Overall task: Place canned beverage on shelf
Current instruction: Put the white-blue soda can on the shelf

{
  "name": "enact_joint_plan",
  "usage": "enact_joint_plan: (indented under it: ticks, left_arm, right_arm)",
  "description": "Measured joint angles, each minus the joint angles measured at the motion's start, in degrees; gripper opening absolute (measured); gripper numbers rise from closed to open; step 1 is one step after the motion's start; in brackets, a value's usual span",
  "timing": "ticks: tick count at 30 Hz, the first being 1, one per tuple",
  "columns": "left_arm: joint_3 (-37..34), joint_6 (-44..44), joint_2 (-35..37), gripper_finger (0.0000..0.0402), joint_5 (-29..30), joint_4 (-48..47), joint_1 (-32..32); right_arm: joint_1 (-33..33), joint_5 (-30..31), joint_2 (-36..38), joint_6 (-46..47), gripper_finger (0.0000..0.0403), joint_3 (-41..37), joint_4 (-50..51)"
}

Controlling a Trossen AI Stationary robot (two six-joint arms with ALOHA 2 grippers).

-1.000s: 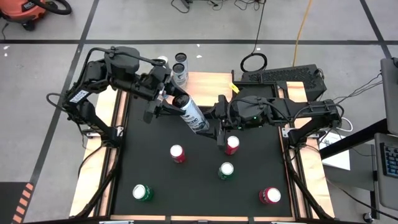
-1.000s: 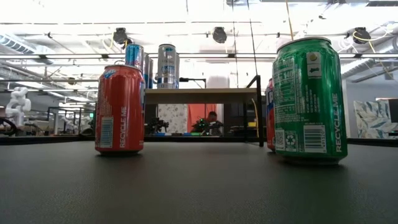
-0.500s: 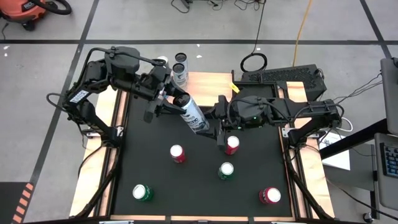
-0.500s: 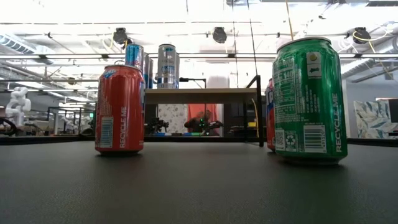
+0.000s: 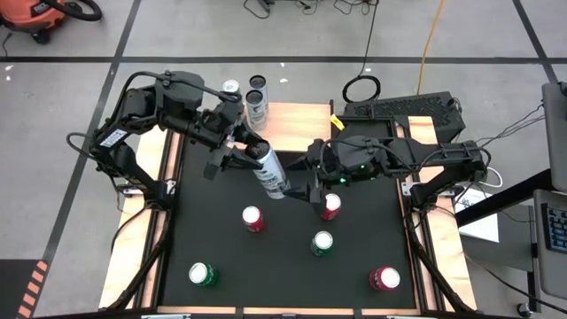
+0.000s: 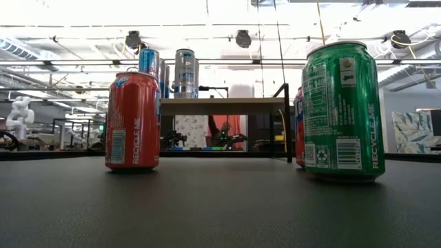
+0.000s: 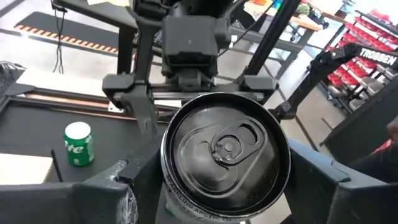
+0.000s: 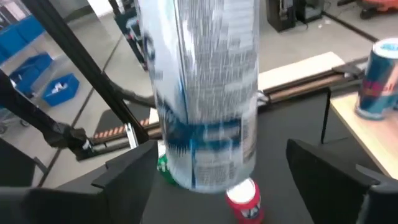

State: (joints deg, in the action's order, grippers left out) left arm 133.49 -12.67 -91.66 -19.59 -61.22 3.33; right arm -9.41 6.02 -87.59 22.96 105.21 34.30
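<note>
A tall silver-and-blue can (image 5: 268,170) with a dark top hangs tilted above the black tabletop, near the shelf's (image 5: 297,117) front edge. My left gripper (image 5: 251,159) is shut on it. My right gripper (image 5: 299,182) stands open at the can's lower end; in the right wrist view its fingers (image 8: 127,177) stand clear on either side of the can (image 8: 208,93). Three cans (image 5: 254,94) stand upright on the light-wood shelf (image 6: 220,105) at its left end. My left gripper pinches the can's upper wall (image 7: 169,186), just below its top rim (image 7: 227,146), between its two fingers (image 7: 134,180). The fingers come from the table's left, slanting slightly down, and lie across the can. The can is lifted clear of the table, tilted, its bottom toward the right gripper.
Several cans stand upright on the tabletop: red ones (image 5: 253,218), (image 5: 330,206), (image 5: 384,279) and green ones (image 5: 322,243), (image 5: 203,275). In the low view a red can (image 6: 132,120) and a green can (image 6: 342,110) stand close by.
My right gripper has opened and let go of the can's lower end. The can, still in my left gripper, has swung that end toward the table's left and hangs less tilted than before.
</note>
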Motion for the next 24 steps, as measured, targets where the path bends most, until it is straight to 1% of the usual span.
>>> enact_joint_plan:
  ticks: [5,11,17,24]
  left_arm:
    - [0.0,1.4,0.2,0.0254,0.1,-1.1,0.3]
    - [0.0,2.7,1.0,0.0254,0.1,-3.7,2.2]
    - [0.0,5.8,1.5,0.0254,0.1,-6.5,5.5]
    - [0.0,11.5,1.5,0.0254,0.4,-10.1,11.0]
  right_arm:
    - [0.0,-0.1,0.7,0.4,0.0338,0.0,4.8]
    - [0.0,-0.1,2.8,0.9,0.0338,0.2,10.1]
    - [0.0,0.1,4.6,3.1,0.0338,0.2,14.9]
    - [-0.9,-0.1,4.6,7.5,0.0335,0.1,20.9]
